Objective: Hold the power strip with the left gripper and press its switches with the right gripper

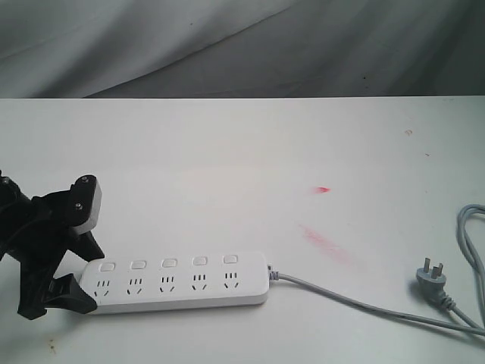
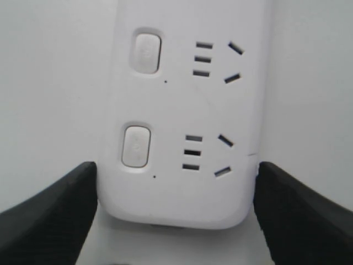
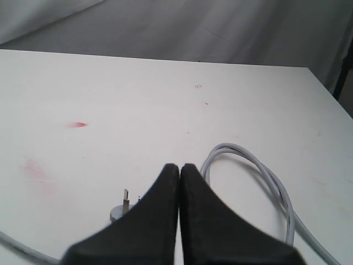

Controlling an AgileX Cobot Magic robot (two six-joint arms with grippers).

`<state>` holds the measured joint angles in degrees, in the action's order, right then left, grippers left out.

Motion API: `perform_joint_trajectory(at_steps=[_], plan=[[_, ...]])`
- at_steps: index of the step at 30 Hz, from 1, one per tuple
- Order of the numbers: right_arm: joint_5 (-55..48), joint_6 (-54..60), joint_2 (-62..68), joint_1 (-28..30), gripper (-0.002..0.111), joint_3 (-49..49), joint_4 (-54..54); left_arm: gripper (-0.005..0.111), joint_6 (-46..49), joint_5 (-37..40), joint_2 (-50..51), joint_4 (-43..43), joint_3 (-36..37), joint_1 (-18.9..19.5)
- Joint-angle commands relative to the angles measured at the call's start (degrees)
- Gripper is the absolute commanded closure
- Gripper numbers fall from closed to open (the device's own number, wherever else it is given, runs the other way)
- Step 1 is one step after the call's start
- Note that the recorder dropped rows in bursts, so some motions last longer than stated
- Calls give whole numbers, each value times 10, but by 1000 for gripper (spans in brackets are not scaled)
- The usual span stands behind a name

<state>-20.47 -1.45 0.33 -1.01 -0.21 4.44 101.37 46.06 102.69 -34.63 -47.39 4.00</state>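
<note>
— Wrinkled grey cloth backs a white surface. Where does the power strip sit on it?

— The power strip lies flat along the near edge, close to the near left corner, sockets facing up. Its five switches run in a row on the side toward the far edge, one by each socket.

— And the left tool?

— The left tool sits at the left edge and straddles the strip's left end. In the left wrist view its two black fingers stand against the strip's long sides, one on each. No gap shows, so it is gripping that end. Two switches and two sockets lie just past the fingers.

— The cord?

— A grey cord leaves the strip's right end and runs to the right edge. It loops there and ends in the plug, which lies on the surface well apart from the strip.

— What about the right tool?

— The right tool shows only in its own wrist view. Its jaws are pressed together with nothing between them, and the plug and the cord's loop lie near its tips. I cannot tell how high it is.

— Anything else?

— Red smears stain the middle of the surface, between the cord and the far edge.
</note>
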Motion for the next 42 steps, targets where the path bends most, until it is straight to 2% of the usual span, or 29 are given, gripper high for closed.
perform_joint_trajectory(at_steps=[1, 22, 24, 27, 30, 35, 38, 42], plan=[[9, -2, -3, 4, 108, 2, 5, 67, -2, 2, 0, -5, -1, -2], [9, -2, -3, 4, 108, 2, 5, 66, 11, 3, 0, -8, -1, -2], [9, -2, -3, 4, 108, 2, 5, 57, 15, 3, 0, -8, -1, -2], [9, -2, -3, 4, 108, 2, 5, 31, 24, 3, 0, -8, -1, -2], [9, -2, -3, 4, 108, 2, 5, 14, 24, 1, 0, -8, -1, -2], [9, -2, -3, 4, 108, 2, 5, 12, -12, -26, 0, -6, -7, -2], [9, -2, -3, 4, 108, 2, 5, 12, -95, -24, -7, 20, -30, -2], [9, -2, -3, 4, 108, 2, 5, 17, -166, 22, -37, 40, -73, -2]])
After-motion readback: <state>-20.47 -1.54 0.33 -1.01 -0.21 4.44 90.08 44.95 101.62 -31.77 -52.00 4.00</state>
